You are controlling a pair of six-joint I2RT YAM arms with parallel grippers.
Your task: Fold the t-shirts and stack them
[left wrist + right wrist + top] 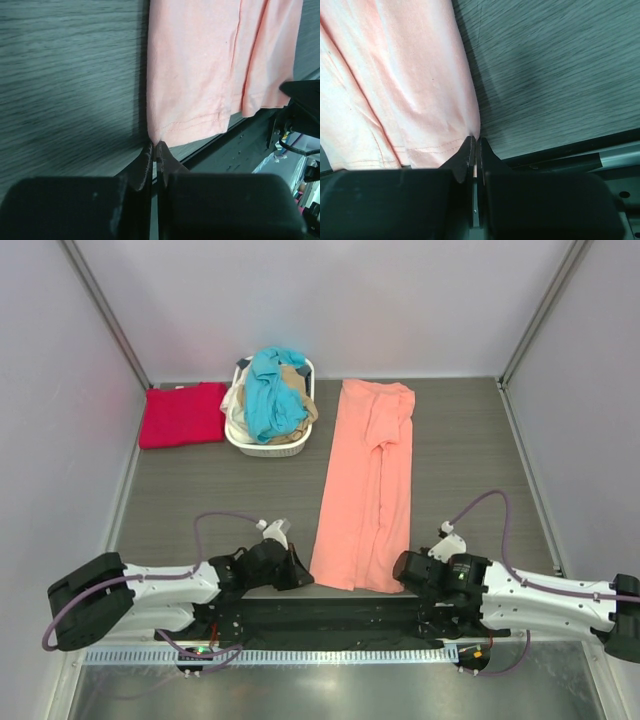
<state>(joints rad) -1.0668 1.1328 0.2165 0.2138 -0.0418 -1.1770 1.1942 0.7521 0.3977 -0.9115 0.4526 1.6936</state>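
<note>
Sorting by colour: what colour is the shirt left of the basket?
The shirt is crimson red; top external view.

We are seeing the left arm (165, 586) wearing glossy white shells between bulky matte black joint housings, and the right arm (550, 596) is showing the same white-and-black build. A greyish-purple left cable (215, 516) is looping off the first, and a matching right cable (488, 502) is arching off the second. A small white left fitting (274, 530) and right fitting (447, 531) are capping the wrists. In the wrist views we are looking at the left fingers (143, 167) and right fingers (465, 156): black, smooth, tapering to thin tips, each pair rising from a blocky, faintly speckled black body.
</note>
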